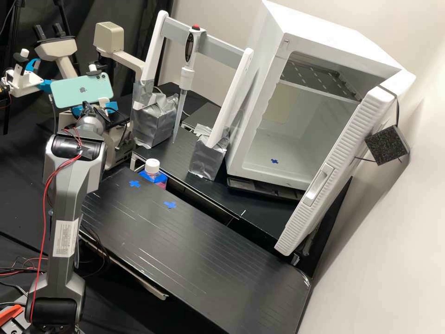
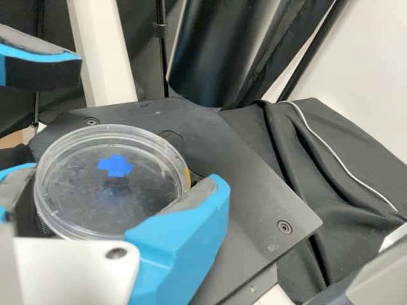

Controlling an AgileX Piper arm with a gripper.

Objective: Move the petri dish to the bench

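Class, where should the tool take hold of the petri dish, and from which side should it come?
Best gripped at two opposite points of its side wall, I'd say: the petri dish is round, shallow and sits flat over the dark plate. Come in low and level, from the side facing away from the black cylinder.

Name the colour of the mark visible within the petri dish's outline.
Blue; the mark shows best in the wrist view.
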